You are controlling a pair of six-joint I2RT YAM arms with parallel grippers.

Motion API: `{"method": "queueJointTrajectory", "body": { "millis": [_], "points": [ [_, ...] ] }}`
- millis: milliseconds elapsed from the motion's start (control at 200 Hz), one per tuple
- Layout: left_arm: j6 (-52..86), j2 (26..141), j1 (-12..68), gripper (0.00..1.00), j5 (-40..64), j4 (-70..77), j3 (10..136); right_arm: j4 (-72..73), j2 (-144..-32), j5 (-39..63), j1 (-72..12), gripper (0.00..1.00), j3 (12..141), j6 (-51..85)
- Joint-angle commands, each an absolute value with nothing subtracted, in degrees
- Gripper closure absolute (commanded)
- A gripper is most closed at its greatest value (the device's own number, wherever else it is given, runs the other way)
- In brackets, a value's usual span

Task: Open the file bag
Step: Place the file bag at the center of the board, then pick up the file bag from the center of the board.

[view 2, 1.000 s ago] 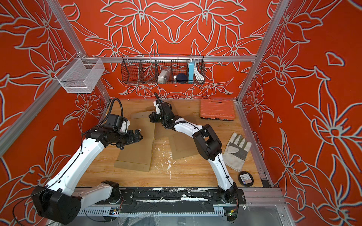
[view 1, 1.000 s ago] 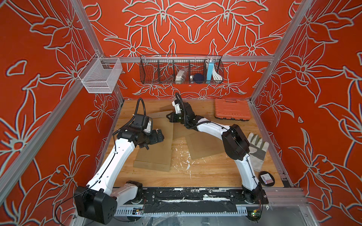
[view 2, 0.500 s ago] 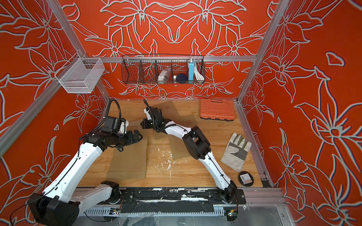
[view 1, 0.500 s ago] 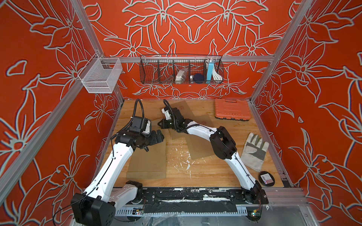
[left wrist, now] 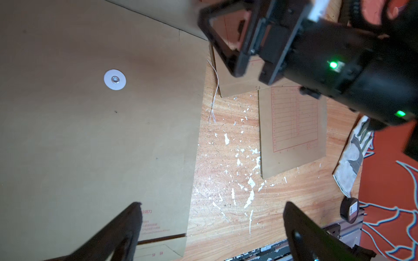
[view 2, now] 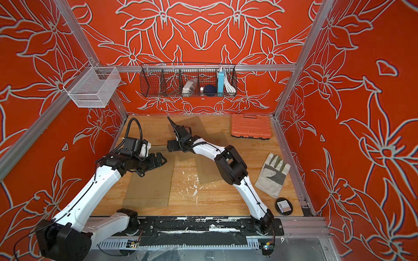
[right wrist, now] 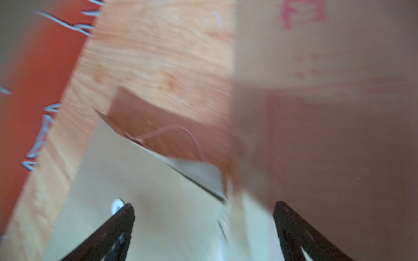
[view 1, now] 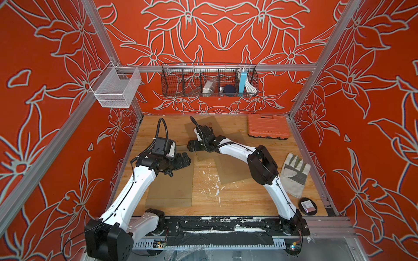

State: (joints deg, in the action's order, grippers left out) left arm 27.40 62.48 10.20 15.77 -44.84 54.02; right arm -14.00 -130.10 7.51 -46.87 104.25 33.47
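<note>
Left hand (view 1: 185, 161) and right hand (view 1: 191, 146) are hovering wide open, empty; the file bag (view 1: 172, 187) is looking unfastened, string (left wrist: 216, 85) lying loose.

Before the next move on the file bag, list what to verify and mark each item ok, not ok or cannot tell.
1. Left pincer open and empty: ok.
2. Right pincer open and empty: ok.
3. Fastener disc free of string windings: ok.
4. String lying loose on the table beside the file bag: ok.
5. Flap folded fully back: cannot tell; the right wrist view is blurred.
</note>
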Motion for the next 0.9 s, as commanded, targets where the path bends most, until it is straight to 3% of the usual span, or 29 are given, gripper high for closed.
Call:
{"method": "queueJointTrajectory", "body": {
  "millis": [0, 140, 245, 545, 711, 896],
  "points": [
    [29.70, 63.99, 13.06, 0.05, 16.73, -39.54, 52.72, -13.61, -117.97, -1.16, -46.56, 0.02, 94.33, 29.29],
    [31.06, 70.04, 19.72, 0.08, 12.13, -34.79, 53.94, -10.81, -106.54, -2.08, -43.55, 0.02, 79.65, 27.61],
    [32.20, 77.21, 21.81, 0.16, 12.74, -30.72, 56.28, -10.79, -102.18, 0.09, -40.05, 0.09, 73.82, 25.29],
    [29.35, 96.46, 24.26, 0.42, 13.90, -26.24, 69.05, -12.92, -102.01, 16.33, -26.81, 0.25, 71.10, 30.53],
    [26.71, 105.71, 24.28, 0.53, 11.67, -29.55, 77.12, -12.84, -102.61, 20.08, -22.79, 0.30, 69.51, 33.85],
    [25.63, 110.71, 24.40, 0.60, 9.07, -31.29, 80.43, -12.06, -105.80, 26.98, -19.24, 0.34, 69.93, 35.85]
  ]
}}
